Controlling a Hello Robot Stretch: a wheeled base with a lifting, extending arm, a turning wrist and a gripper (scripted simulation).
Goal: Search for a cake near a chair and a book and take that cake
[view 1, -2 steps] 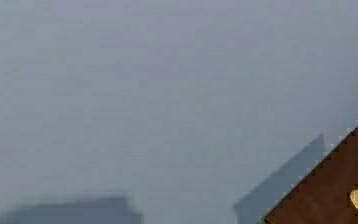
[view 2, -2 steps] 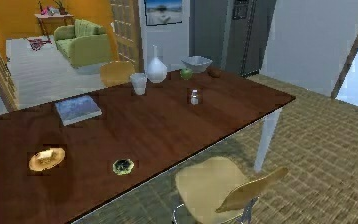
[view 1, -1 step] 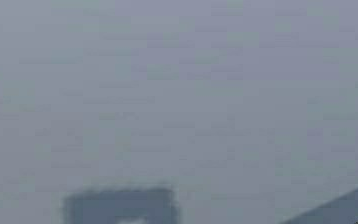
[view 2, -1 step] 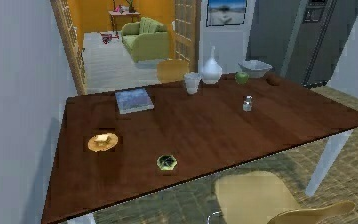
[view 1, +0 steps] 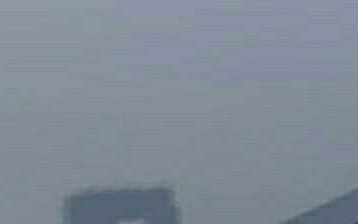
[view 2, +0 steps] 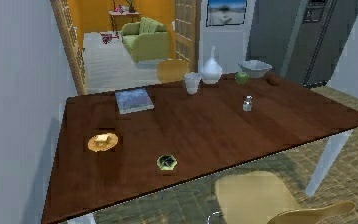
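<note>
I cannot tell what state my gripper is in.

At the bottom edge of the arm side view, right of centre, the tan chair (view 2: 255, 192) stands with its seat pushed up to the near edge of a dark brown wooden table (view 2: 227, 130) that spans the middle of the frame. On the tabletop, closest to the chair and just left of centre, sits a small dark thing with a gold rim (view 2: 167, 161). Further left, in the middle left of the frame, lies a round golden-orange thing (view 2: 103, 142), flat and low. It may be the cake, but I cannot be sure at this size. Above it, toward the table's far edge, a grey-blue book (view 2: 134, 99) lies flat, well apart from the golden thing.

Right of centre stands a small shaker (view 2: 247, 103). Along the far edge are a pale cup (view 2: 192, 83), a white vase (view 2: 212, 68), a green apple (view 2: 242, 76), a grey bowl (view 2: 257, 68) and a brown lump (view 2: 274, 78).

In the upper right stands a dark grey fridge (view 2: 312, 40), and a framed picture (view 2: 226, 11) hangs at the top. In the upper left, a doorway shows a green sofa (view 2: 145, 40) against orange walls.

In the forward view there is a plain grey wall (view 1: 177, 90), with a dark slanted edge (view 1: 337, 208) in the lower right corner.
</note>
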